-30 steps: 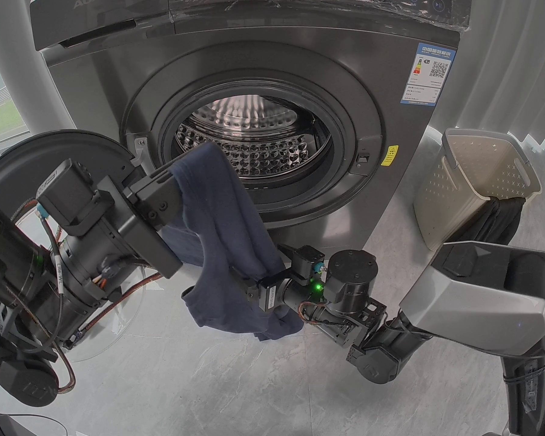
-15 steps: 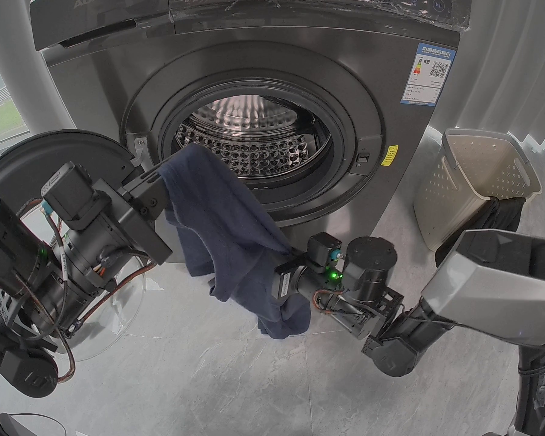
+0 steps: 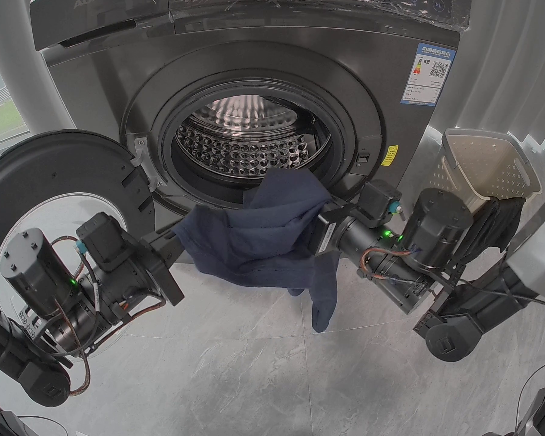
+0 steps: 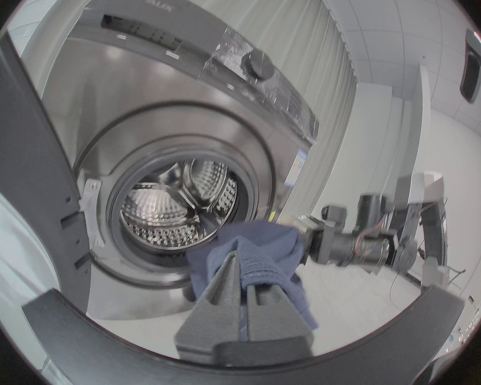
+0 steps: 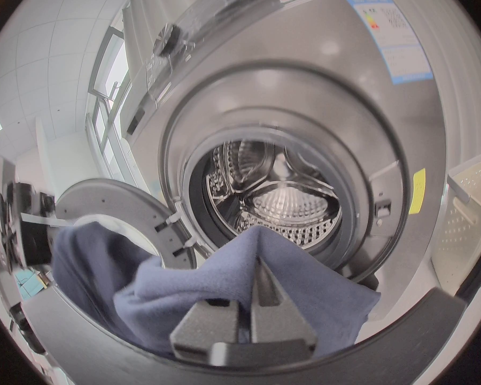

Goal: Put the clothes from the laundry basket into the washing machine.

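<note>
Cloth [image 3: 266, 231], blue, pinched tight by L gripper [image 3: 177, 238] & R gripper [image 3: 319, 228] at opposite ends, sagging btwn them.

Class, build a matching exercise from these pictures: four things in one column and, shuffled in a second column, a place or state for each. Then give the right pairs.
1 blue garment
2 door
3 laundry basket
4 drum

A swung open
B shiny perforated metal
C stretched between left gripper and right gripper
D dark cloth hangs over its rim

Pairs: 1-C, 2-A, 3-D, 4-B
</note>
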Controlling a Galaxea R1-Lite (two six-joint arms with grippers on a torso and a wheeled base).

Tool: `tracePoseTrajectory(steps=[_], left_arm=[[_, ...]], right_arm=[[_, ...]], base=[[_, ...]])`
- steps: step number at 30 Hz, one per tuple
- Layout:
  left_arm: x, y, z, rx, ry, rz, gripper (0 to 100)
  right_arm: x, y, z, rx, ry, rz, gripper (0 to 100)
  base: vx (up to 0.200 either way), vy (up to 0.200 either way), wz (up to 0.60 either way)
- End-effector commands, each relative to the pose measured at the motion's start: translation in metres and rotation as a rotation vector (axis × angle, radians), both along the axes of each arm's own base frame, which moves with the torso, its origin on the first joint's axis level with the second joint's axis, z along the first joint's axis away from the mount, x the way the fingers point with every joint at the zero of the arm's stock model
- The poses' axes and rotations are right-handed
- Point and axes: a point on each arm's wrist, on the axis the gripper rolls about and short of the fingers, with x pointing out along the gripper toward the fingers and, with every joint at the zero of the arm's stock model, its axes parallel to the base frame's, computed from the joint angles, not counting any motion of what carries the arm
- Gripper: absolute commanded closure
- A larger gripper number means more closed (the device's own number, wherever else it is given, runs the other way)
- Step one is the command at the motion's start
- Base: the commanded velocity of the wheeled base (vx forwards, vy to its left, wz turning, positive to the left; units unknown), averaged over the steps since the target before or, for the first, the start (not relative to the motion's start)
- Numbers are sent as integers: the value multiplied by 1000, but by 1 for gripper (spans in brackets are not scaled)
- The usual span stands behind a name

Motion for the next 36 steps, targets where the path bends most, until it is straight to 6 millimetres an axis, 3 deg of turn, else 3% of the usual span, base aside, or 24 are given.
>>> tracePoseTrajectory(steps=[1, 9, 17, 18, 36], left_arm=[[5, 5, -29, 89, 91, 13, 100], [8, 6, -52, 172, 148, -32, 100], [5, 8, -57, 186, 167, -36, 100], [5, 8, -57, 189, 170, -36, 0], [-30, 21, -103, 380, 342, -170, 0]], right_arm=[[-11, -10, 27, 62, -46, -10, 100], [-16, -13, 31, 74, -47, -7, 100], [-16, -13, 32, 76, -49, -7, 100], [-16, -13, 32, 77, -50, -7, 100], [-15, -12, 35, 89, -61, -8, 100]], base=[[0, 0, 0], [0, 0, 0], [0, 0, 0], [0, 0, 0], [0, 0, 0]])
